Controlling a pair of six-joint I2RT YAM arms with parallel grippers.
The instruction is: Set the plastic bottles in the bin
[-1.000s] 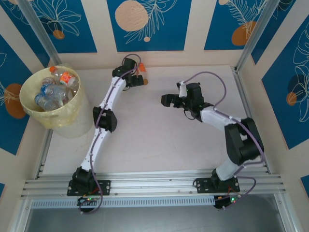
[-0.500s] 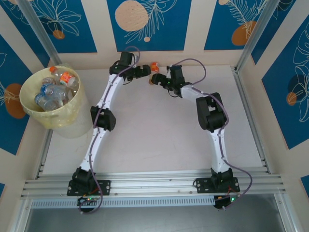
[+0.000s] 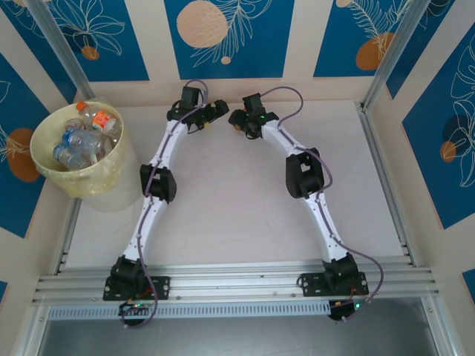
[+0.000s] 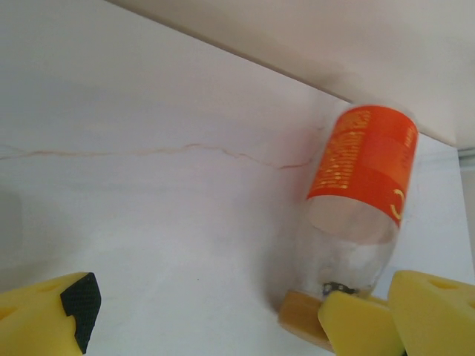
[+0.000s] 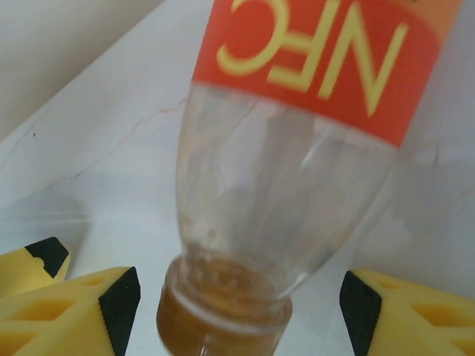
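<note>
From overhead, my left end effector (image 3: 214, 111) and my right end effector (image 3: 237, 119) are pointing at each other, tip to tip, at the far edge of the table (image 3: 237, 208), just short of the back wall (image 3: 245, 87). What is lying between them is too small to make out from up there.

My wrist cameras are giving me what the overhead view is hiding. Through the right wrist, a clear bottle (image 5: 289, 185) with an orange label (image 5: 319, 67) is lying on the table, its brownish-orange cap (image 5: 223, 315) pointing back at me and sitting between my right fingers (image 5: 404, 311). Those fingers are standing partly open, with bare table showing on both sides of the neck, so they are straddling the bottle and gripping nothing.

Through the left wrist, the same bottle is lying ahead of my left end effector, toward its right-hand finger. I am holding that end effector wide open with nothing in it. I cannot tell whether the cap is touching that finger.

The overhead view is also giving me the bin (image 3: 104, 185). It is standing well off to the left of my left end effector, by the table's far left corner. It is carrying a heap of clear bottles (image 3: 82, 141), blue, white and orange among them, piled close to the rim.
</note>
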